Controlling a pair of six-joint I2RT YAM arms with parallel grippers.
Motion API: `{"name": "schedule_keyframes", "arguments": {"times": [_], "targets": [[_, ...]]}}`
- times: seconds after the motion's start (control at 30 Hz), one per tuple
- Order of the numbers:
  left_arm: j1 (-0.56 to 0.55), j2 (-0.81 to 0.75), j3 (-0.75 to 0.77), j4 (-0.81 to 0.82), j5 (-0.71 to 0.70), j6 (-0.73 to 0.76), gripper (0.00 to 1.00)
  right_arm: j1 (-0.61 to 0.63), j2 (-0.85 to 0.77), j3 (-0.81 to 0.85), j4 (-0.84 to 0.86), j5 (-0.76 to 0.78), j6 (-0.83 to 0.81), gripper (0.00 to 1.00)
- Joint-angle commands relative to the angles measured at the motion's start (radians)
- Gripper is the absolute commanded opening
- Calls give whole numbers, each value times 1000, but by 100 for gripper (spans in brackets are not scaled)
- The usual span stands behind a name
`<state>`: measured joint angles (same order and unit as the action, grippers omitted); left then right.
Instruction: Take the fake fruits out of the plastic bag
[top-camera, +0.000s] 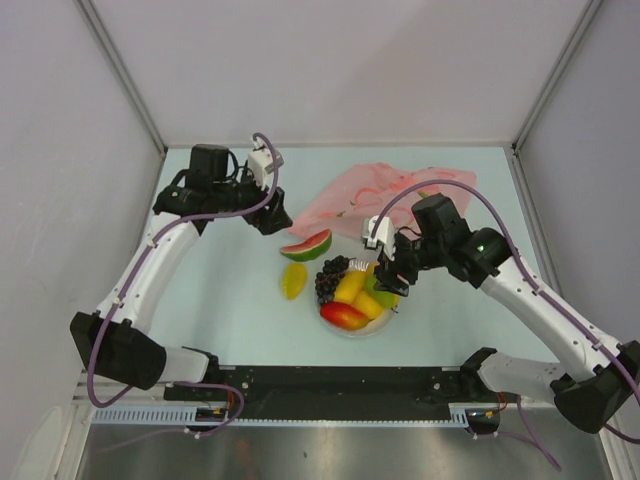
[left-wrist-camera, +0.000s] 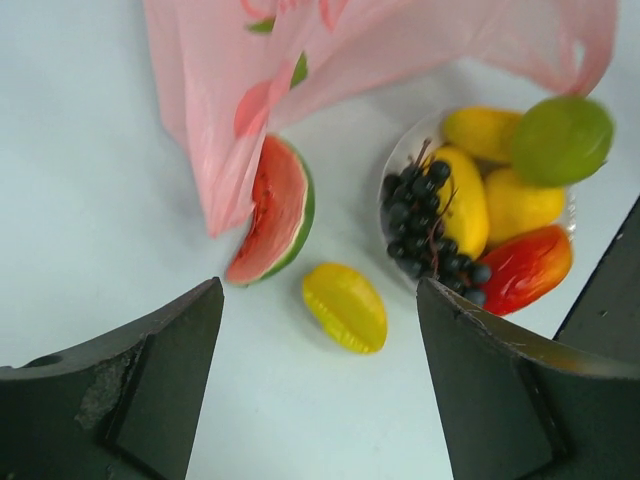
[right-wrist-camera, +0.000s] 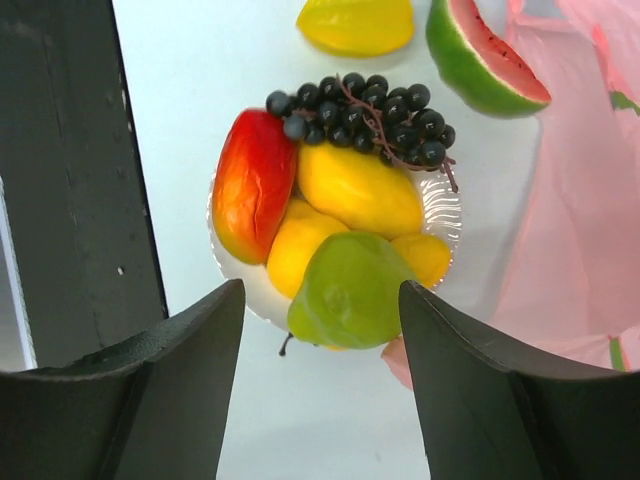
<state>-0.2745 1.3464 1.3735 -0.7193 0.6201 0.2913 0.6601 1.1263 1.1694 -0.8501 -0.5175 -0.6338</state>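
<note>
The pink plastic bag (top-camera: 385, 195) lies crumpled at the back of the table. On a white plate (right-wrist-camera: 445, 205) sit fake fruits: a green pear (right-wrist-camera: 350, 290), a red-orange mango (right-wrist-camera: 252, 185), yellow ones and a dark grape bunch (right-wrist-camera: 370, 115). A watermelon slice (top-camera: 307, 245) and a yellow ribbed fruit (top-camera: 293, 280) lie on the table left of the plate. My right gripper (right-wrist-camera: 320, 290) hovers open over the pear, which rests on the plate's edge. To the left of the bag my left gripper (left-wrist-camera: 320, 290) is open and holds nothing.
White walls close in the table on the left, right and back. Both arm bases stand on a black rail (top-camera: 330, 385) at the near edge. Through the bag (left-wrist-camera: 300, 60) show faint green and red patches; I cannot tell what they are.
</note>
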Motion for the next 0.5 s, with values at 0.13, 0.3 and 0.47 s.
{"name": "schedule_keyframes", "arguments": {"times": [0.13,0.3,0.47], "targets": [[1,-30,-4,-108,-129,40,85,-11,-68,-132,235,-70,194,74],[1,-20,30,-66,-158,-10,88,-37,-48,-165,279,-10,233,100],[3,-24,41,-36,-216,-63,94,-65,-19,-163,329,11,287,100]]}}
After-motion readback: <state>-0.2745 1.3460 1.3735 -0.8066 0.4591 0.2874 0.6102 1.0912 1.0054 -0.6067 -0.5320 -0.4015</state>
